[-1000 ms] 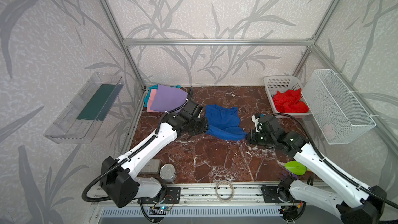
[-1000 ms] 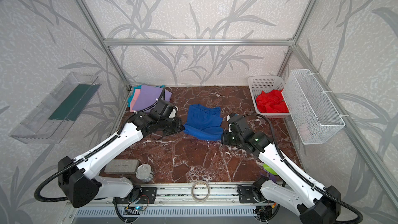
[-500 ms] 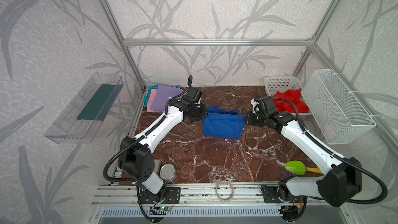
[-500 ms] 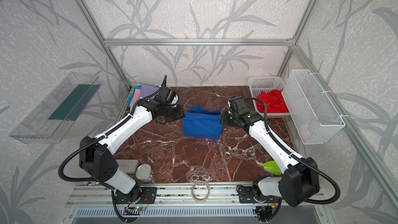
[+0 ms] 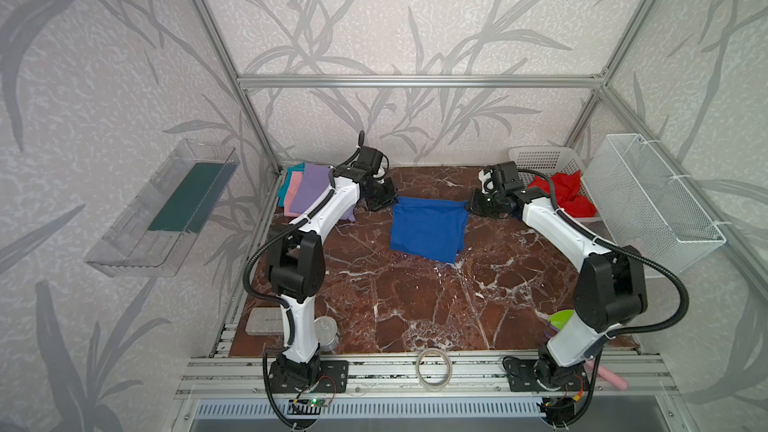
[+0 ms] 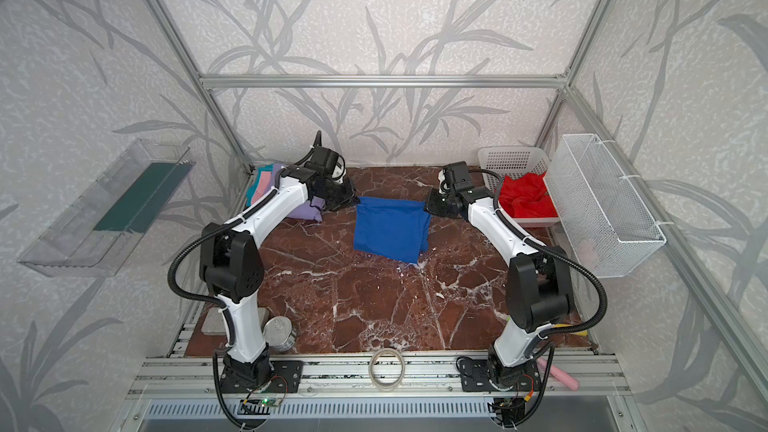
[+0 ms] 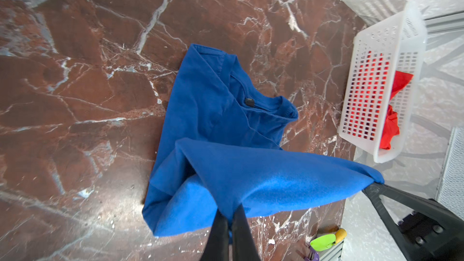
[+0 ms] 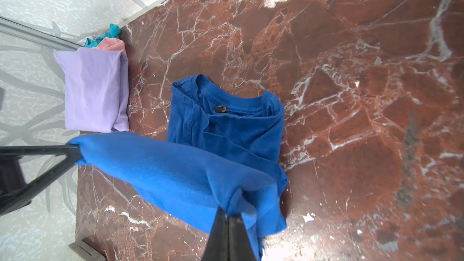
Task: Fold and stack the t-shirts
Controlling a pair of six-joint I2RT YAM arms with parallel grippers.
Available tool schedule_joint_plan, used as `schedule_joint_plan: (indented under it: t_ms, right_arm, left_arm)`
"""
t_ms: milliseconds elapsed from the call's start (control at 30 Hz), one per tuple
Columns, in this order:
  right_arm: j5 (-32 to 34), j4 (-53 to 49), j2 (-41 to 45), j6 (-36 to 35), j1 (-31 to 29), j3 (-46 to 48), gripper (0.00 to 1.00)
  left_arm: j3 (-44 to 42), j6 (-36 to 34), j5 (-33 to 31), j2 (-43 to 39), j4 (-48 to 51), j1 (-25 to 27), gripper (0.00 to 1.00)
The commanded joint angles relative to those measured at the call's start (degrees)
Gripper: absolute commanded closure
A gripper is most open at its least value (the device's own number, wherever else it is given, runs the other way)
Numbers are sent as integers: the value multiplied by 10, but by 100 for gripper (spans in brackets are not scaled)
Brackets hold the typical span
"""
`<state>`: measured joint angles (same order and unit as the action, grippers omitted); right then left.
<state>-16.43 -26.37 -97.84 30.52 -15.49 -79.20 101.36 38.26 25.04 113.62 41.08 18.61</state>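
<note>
The blue shirt point(image 5: 428, 228) sits just below the centre of both top views, on the red marble worktop point(image 5: 415, 305). The left jaws are clamped on its upper-left corner and the right jaws on its upper-right corner, so the top edge is pulled taut between them.

In the left wrist view that held edge hangs clear of the worktop. The collar end, with a small black tag, lies flat beneath it.

The lavender shirt point(image 5: 309, 189) lies folded at the worktop's upper left, on top of the pink shirt point(image 5: 294, 189) and the teal shirt point(image 5: 296, 167). It is partly behind the left arm.

The red shirt point(image 5: 565, 197) lies crumpled in the white basket point(image 5: 536, 155) at the upper right, near the right jaws but apart from them.
</note>
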Motion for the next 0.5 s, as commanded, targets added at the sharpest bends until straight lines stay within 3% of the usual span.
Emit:
schedule_joint_plan:
  t_ms: [0,200,467]
  right_arm:
    - [-15,2,8,0,4,-29,100]
    - [-8,-11,78,2,2,-16,100]
    - [16,-26,237,21,-27,130,100]
  left_arm:
    - [30,7,15,-11,2,-2,100]
    - [13,3,5,-79,15,5,100]
    - [-203,28,-27,-251,-22,42,100]
